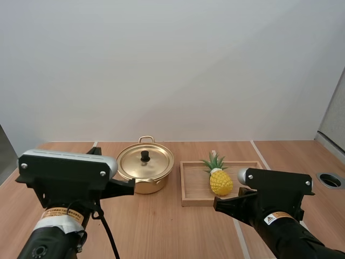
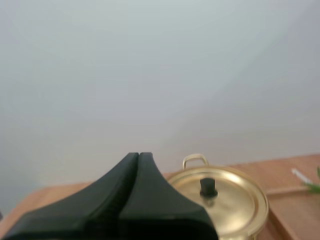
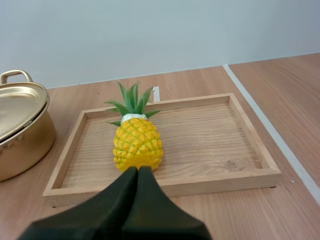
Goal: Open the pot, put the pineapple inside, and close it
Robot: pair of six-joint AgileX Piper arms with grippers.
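Note:
A gold pot stands at mid-table with its lid on, topped by a black knob. To its right a small yellow pineapple with green leaves lies in a wooden tray. My left gripper is shut on nothing, back from the pot and to its left. My right gripper is also shut and empty, just in front of the pineapple at the tray's near rim.
The wooden table has white tape lines running along it, one right of the tray. A round hole sits in the table at the far right. A grey wall rises behind.

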